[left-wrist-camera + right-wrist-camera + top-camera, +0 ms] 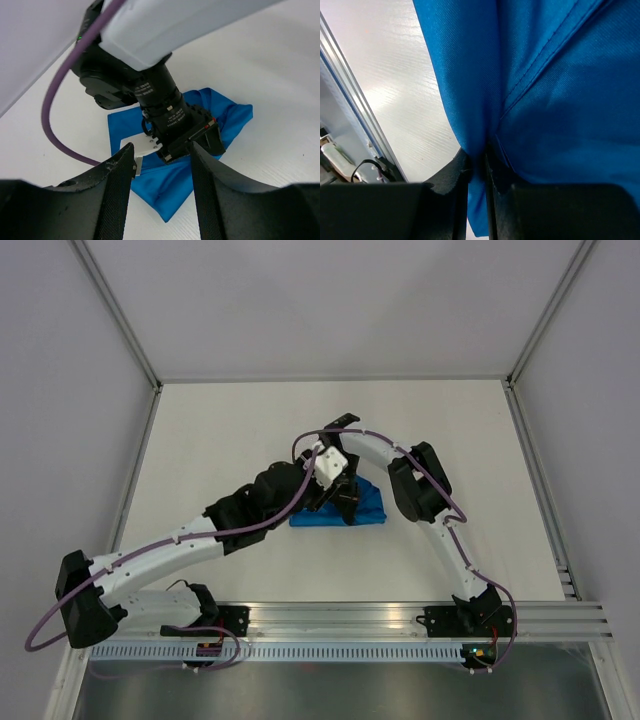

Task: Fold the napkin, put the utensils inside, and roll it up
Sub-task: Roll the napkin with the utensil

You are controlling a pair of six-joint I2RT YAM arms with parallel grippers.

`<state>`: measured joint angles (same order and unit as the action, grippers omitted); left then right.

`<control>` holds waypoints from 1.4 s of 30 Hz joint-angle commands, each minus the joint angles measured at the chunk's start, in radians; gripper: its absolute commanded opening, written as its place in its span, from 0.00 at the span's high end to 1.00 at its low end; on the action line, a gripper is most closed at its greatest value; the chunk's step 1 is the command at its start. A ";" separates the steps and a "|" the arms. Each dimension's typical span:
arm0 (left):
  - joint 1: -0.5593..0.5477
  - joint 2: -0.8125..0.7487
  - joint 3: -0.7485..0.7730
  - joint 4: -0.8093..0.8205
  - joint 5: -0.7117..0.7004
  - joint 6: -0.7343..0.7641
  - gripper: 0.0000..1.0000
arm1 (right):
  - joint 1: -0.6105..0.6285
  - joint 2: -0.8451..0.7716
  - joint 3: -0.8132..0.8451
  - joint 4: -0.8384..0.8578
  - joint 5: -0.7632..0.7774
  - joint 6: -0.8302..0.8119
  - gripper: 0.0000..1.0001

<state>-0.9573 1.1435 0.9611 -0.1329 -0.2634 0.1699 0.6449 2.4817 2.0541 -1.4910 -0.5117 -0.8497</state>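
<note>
The bright blue napkin (366, 508) lies bunched and folded on the white table, mostly under the two wrists. It also shows in the left wrist view (167, 182) and fills the right wrist view (560, 100). My right gripper (345, 497) (479, 167) is shut on a fold of the napkin, with cloth pinched between its fingers. My left gripper (312, 499) (161, 157) is open and empty, high above the napkin and facing the right wrist. No utensils show in any view.
The right arm's wrist camera (172, 117) and a purple cable (52, 112) crowd the space just ahead of my left fingers. An aluminium rail (400, 616) runs along the near table edge. White walls with metal posts (120, 315) enclose the table.
</note>
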 commanded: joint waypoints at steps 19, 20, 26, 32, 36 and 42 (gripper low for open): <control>-0.170 0.433 -0.068 -0.007 -0.036 0.118 0.44 | -0.022 0.161 -0.015 0.040 0.033 -0.137 0.92; -0.170 0.447 -0.070 -0.001 -0.022 0.120 0.44 | -0.022 0.163 -0.015 0.043 0.033 -0.137 0.92; -0.153 0.513 -0.091 0.087 -0.033 0.122 0.42 | -0.027 0.166 -0.009 0.044 0.033 -0.135 0.93; -0.126 0.548 -0.102 0.160 -0.017 0.117 0.41 | -0.027 0.171 -0.005 0.046 0.030 -0.132 0.93; -0.124 0.594 -0.098 0.165 0.015 0.111 0.42 | -0.030 0.174 -0.005 0.044 0.027 -0.135 0.93; -0.115 0.633 -0.101 0.154 0.078 0.100 0.73 | -0.036 0.168 0.001 0.040 0.003 -0.144 0.93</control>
<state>-1.0786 1.7283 0.8654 0.0277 -0.2703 0.2649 0.6094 2.5477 2.0674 -1.5974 -0.6346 -0.8948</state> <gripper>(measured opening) 0.362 0.196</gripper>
